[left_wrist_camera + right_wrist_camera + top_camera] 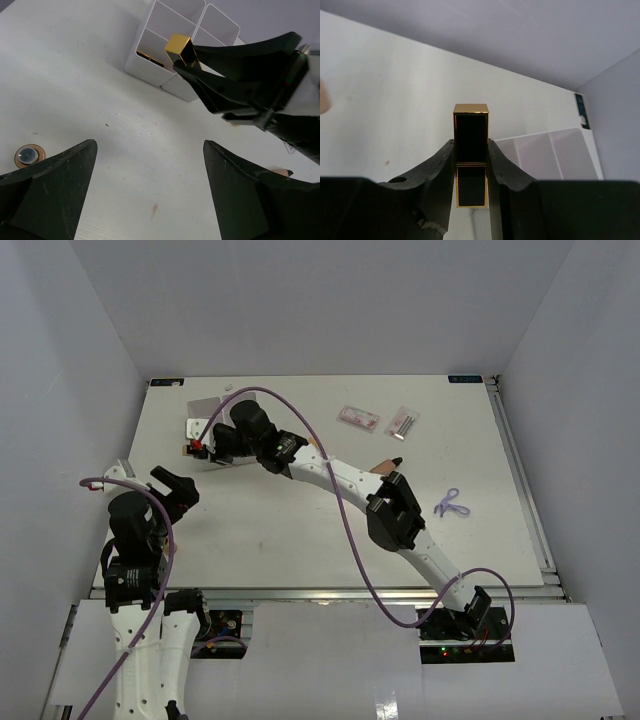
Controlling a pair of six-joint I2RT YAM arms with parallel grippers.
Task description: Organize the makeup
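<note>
A black-and-gold lipstick tube (470,127) sits clamped between the fingers of my right gripper (470,150). In the left wrist view the tube's gold end (182,50) hangs just above the white compartmented box (170,30). One compartment holds a dark, gold-edged item (148,56). From above, the right gripper (206,443) is at the box (203,406), far left. My left gripper (178,490) stands wide open over bare table (150,150), holding nothing. Two clear flat packets (358,418) (403,422) lie at the back. A tan black-capped bottle (386,466) peeks out beside the right arm.
A purple loop (452,504) lies on the right side of the table. A copper-ringed round item is on the tabletop near the left gripper. The right arm (400,520) stretches diagonally across the middle. Grey walls enclose the table on three sides.
</note>
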